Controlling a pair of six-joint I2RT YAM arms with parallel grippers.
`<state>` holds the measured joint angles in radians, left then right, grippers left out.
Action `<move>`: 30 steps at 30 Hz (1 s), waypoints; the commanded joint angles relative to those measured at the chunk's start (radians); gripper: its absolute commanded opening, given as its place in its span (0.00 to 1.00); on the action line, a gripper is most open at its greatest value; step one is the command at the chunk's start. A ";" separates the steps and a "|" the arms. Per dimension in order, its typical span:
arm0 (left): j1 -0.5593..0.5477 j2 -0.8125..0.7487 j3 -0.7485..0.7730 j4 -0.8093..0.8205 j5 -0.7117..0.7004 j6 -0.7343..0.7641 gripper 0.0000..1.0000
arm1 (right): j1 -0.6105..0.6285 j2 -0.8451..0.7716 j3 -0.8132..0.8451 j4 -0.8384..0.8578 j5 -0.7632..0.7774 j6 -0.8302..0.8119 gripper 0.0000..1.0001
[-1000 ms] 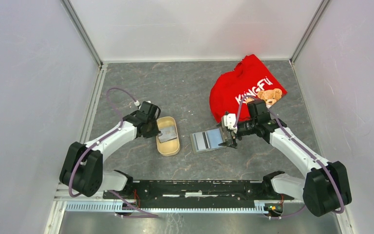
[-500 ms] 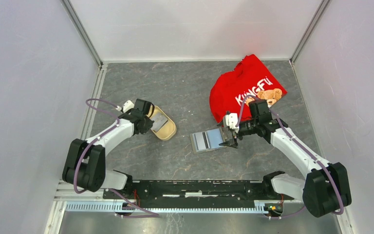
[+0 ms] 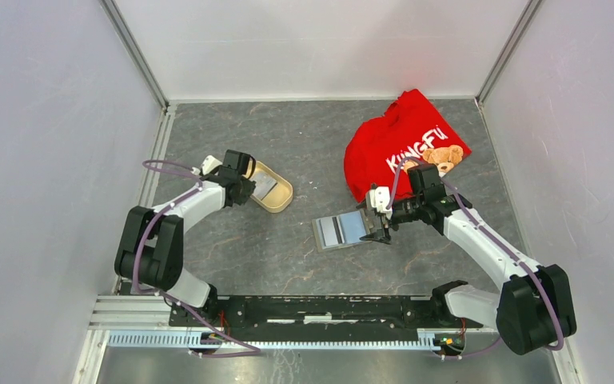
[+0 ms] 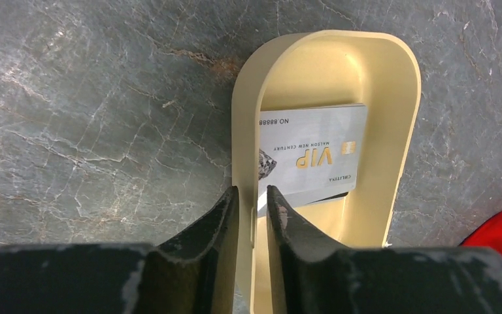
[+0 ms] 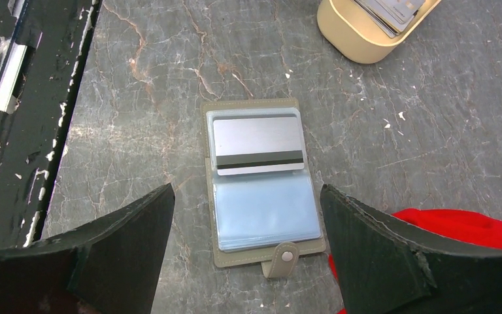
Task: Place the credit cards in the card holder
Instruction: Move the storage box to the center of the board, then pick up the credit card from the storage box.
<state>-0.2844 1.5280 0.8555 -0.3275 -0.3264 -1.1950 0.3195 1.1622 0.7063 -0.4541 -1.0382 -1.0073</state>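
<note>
The card holder (image 3: 342, 230) lies open on the table, its grey card with a dark stripe (image 5: 257, 140) in the upper pocket and the pale shiny pockets (image 5: 265, 212) below. My right gripper (image 3: 382, 232) hovers over it, open wide (image 5: 247, 188), with nothing between its fingers. More credit cards (image 4: 314, 157) lie stacked in a beige oval tray (image 4: 408, 111); the top one is pale grey and reads VIP. My left gripper (image 4: 253, 196) straddles the tray's near side wall, its jaws slightly apart with a thin gap to the wall.
A red shirt (image 3: 404, 148) with a bear print lies back right, touching the space beside the right gripper; its edge (image 5: 457, 226) shows next to the holder. The tray (image 3: 276, 192) sits left of centre. Enclosure walls surround the table.
The tray has been dragged left and toward the back and turned by my left gripper. The left jaws, shut on its wall before, have parted slightly. The right arm has barely moved.
</note>
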 commanded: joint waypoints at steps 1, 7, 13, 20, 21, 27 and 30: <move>0.016 -0.034 0.030 -0.007 0.005 -0.009 0.33 | -0.003 0.007 0.009 -0.013 -0.010 -0.026 0.89; 0.019 -0.191 0.084 -0.045 0.031 0.306 0.68 | -0.007 0.005 0.012 -0.023 -0.011 -0.036 0.89; 0.019 -0.219 0.183 -0.086 0.378 1.155 1.00 | -0.008 0.007 0.013 -0.029 -0.016 -0.043 0.89; 0.024 0.044 0.364 -0.265 0.411 1.425 0.97 | -0.023 0.017 0.012 -0.031 -0.028 -0.044 0.89; 0.026 0.071 0.379 -0.276 0.409 1.443 0.96 | -0.024 0.019 0.012 -0.033 -0.029 -0.045 0.89; 0.028 0.231 0.513 -0.356 0.451 1.520 0.90 | -0.023 0.033 0.012 -0.037 -0.031 -0.049 0.89; 0.028 0.304 0.563 -0.367 0.444 1.531 0.87 | -0.024 0.039 0.012 -0.039 -0.028 -0.053 0.89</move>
<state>-0.2630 1.7802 1.3231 -0.6582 0.0898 0.2333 0.2989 1.1908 0.7063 -0.4881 -1.0389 -1.0309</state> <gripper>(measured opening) 0.888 0.891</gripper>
